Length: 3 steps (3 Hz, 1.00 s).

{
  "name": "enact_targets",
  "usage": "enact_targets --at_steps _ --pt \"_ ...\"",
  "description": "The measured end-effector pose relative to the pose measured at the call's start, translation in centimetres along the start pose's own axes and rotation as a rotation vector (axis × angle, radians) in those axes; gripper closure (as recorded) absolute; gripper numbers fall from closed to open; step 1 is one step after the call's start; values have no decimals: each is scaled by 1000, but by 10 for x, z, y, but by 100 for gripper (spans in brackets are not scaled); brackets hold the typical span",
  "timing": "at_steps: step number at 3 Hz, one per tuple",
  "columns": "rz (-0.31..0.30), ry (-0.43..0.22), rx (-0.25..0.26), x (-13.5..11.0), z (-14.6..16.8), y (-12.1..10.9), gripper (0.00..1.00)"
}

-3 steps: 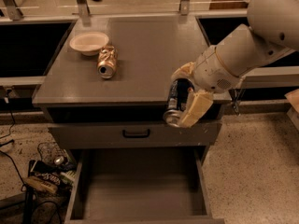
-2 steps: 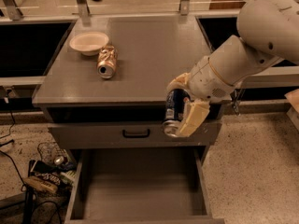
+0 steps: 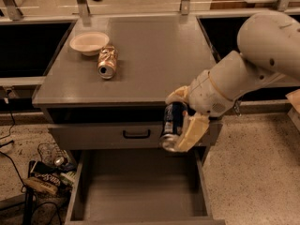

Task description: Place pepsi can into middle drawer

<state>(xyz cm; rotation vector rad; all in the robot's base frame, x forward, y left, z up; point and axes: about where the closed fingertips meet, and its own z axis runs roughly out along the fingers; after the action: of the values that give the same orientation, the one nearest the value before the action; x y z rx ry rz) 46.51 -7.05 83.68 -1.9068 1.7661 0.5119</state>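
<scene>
Over the last second the arm has carried the small blue pepsi can (image 3: 172,124) down and a little leftward, from level with the table edge to in front of the closed grey drawer front with the black handle (image 3: 136,134). The cream two-finger gripper (image 3: 180,123) is clenched around the can, which hangs slightly tilted, silver base downward.

The pick-up is done; lowering and release are left. The wide grey middle drawer (image 3: 136,191) stands pulled out below, its floor bare. The can appears to hang above the drawer's right half, near its right side wall, though depth is hard to judge from this angle. Open room lies left and downward; that wall and the drawer front behind are the edges to mind.

On the grey table (image 3: 159,55), the dented gold can (image 3: 107,62) and the pale bowl (image 3: 89,42) sit well apart from the gripper.
</scene>
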Motion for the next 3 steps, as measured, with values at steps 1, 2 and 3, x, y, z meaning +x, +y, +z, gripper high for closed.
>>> enact_targets --at_steps 1,2,3 --pt "17 -9 -43 6 20 27 100" --pt "29 -20 -88 12 39 54 100" --pt "38 -29 -97 14 46 54 100"
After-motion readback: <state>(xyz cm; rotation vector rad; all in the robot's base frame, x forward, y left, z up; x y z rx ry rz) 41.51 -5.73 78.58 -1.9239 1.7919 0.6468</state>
